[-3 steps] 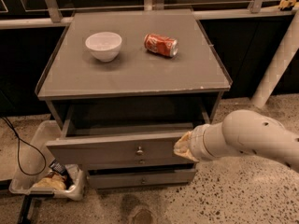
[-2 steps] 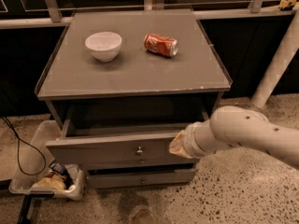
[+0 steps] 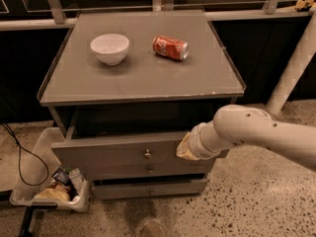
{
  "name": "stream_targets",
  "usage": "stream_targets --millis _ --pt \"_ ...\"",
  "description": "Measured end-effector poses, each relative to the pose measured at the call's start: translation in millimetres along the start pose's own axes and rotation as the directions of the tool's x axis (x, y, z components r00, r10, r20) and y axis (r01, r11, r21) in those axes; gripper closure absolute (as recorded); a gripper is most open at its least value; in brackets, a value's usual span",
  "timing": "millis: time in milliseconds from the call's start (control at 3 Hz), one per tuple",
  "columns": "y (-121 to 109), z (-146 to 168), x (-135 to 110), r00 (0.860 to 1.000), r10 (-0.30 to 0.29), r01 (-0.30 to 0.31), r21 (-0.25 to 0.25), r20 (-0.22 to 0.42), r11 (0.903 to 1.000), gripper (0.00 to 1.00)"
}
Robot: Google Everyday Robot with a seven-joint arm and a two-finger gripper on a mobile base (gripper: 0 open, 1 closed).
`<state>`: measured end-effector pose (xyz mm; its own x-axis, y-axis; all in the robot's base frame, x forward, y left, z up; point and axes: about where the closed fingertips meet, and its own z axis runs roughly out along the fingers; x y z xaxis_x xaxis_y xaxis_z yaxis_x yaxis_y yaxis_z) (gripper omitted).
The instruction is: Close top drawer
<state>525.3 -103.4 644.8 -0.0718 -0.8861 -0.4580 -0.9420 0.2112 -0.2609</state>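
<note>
The grey desk [image 3: 143, 80] stands against the dark wall, and a pale arm [image 3: 261, 132] reaches in from the right. The top drawer [image 3: 111, 154] juts partway out beneath the desktop, with a dark gap showing above its front. The hand [image 3: 184, 148] sits against the right part of that front; whether it is spread or pressed together, I can't tell. To my eye the push should run straight and level, nearer the knob [image 3: 147, 154], so the box doesn't skew and jam.

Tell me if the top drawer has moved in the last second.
Yes: the top drawer slid in under the tabletop; the claw is at its front.
</note>
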Motion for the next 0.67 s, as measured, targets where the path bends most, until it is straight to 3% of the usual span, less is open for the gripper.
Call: stream_targets --millis 667 --pt "0.0 0.0 0.0 1.000 0.000 0.000 0.000 0.000 1.0000 0.36"
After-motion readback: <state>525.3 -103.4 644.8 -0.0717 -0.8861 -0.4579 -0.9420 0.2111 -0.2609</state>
